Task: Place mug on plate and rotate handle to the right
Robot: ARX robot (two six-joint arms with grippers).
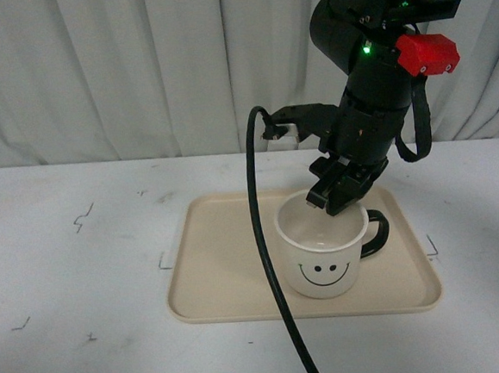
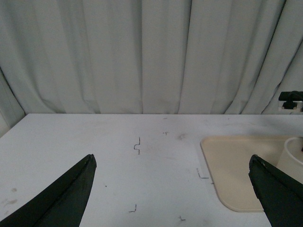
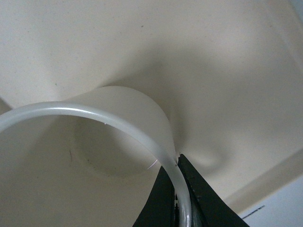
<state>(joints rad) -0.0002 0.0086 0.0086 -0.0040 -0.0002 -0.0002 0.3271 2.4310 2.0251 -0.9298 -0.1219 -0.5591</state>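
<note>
The cream-white mug [image 1: 323, 258] stands upright on the beige plate [image 1: 225, 266], right of its middle, smiley face toward the camera. Its black handle [image 1: 376, 233] points right and slightly back. My right gripper [image 1: 330, 200] comes down from above and is shut on the mug's far rim, one finger inside and one outside. In the right wrist view the rim [image 3: 118, 123] runs between the black fingertips [image 3: 163, 201], with the plate [image 3: 227, 71] beneath. My left gripper [image 2: 173, 189] is open and empty above the table, left of the plate [image 2: 236, 161]; a sliver of the mug [image 2: 294, 158] shows at the edge.
A black cable [image 1: 268, 263] hangs from the right arm across the plate's front and off the table's near edge. Small black marks [image 1: 83, 218] dot the white table. A grey curtain [image 1: 136, 66] closes the back.
</note>
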